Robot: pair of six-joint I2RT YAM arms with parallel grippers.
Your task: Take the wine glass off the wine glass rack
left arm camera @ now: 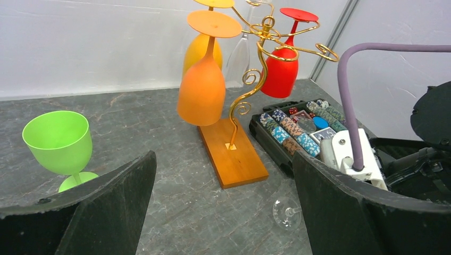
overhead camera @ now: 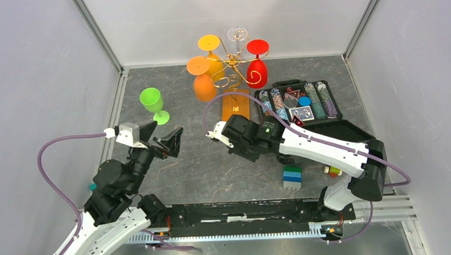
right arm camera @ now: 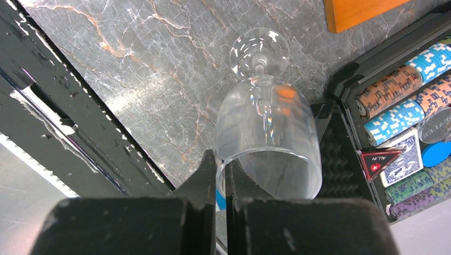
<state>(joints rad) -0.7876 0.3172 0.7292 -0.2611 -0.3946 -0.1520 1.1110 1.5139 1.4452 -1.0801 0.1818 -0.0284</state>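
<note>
The wine glass rack [overhead camera: 235, 64] is a gold wire stand on an orange-brown wooden base [left arm camera: 234, 154] at the back centre. Orange [overhead camera: 201, 82], yellow [overhead camera: 211, 47], red [overhead camera: 257, 71] and clear [overhead camera: 237, 38] glasses hang upside down from it. My right gripper [right arm camera: 220, 159] is shut on the rim of a clear wine glass [right arm camera: 266, 127], in front of the base. The glass points away from the fingers, its foot [left arm camera: 286, 212] low over the table. My left gripper [overhead camera: 165, 136] stands open and empty to the left, facing the rack.
A green glass [overhead camera: 153, 103] stands upright on the table left of the rack. An open black case of poker chips [overhead camera: 300, 104] lies right of the base. Stacked blue and green blocks [overhead camera: 292, 177] and a small red-yellow piece [overhead camera: 331, 170] sit near the right arm. Walls enclose three sides.
</note>
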